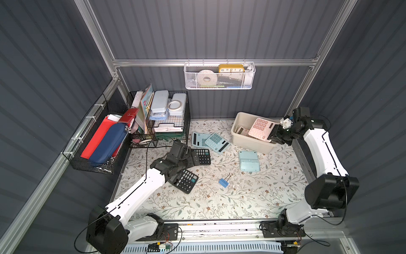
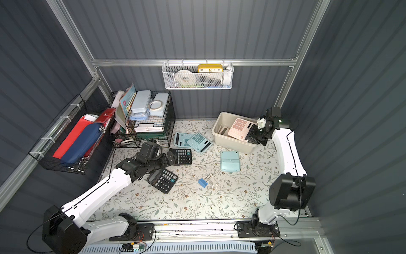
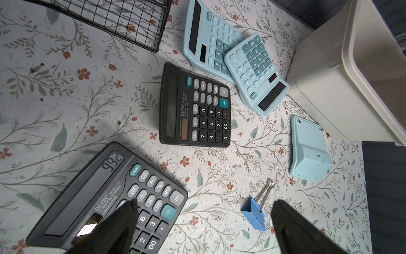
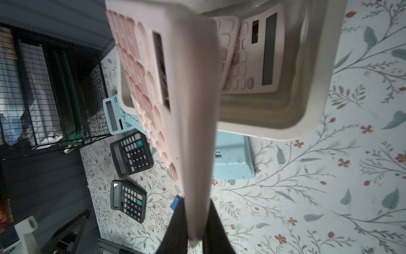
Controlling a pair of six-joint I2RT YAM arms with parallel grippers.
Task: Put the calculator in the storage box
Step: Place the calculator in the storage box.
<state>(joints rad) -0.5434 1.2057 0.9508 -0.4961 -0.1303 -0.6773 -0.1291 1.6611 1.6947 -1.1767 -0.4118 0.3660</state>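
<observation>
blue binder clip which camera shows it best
The left wrist view: the blue binder clip lies close and whole, silver handles visible. Both top views show it small; the right wrist view shows only a blue corner.

My counter point(image 1: 241, 198) has a pale floral cover; on it the cream storage box point(image 1: 248, 144) stands at the far right and a black wire rack point(image 1: 186, 123) at the far left corner. Between them lie two blue calculators, face up: the upper blue calculator point(image 1: 217, 142), just beside the box, overlaps the lower blue calculator point(image 1: 197, 139). Nearer to me the overturned blue calculator point(image 1: 249, 161) lies face down before the box, the far black calculator point(image 1: 203, 156) and the near black calculator point(image 1: 184, 180) lie left of centre, and a blue binder clip point(image 1: 224, 183) lies alone mid-counter.
</observation>
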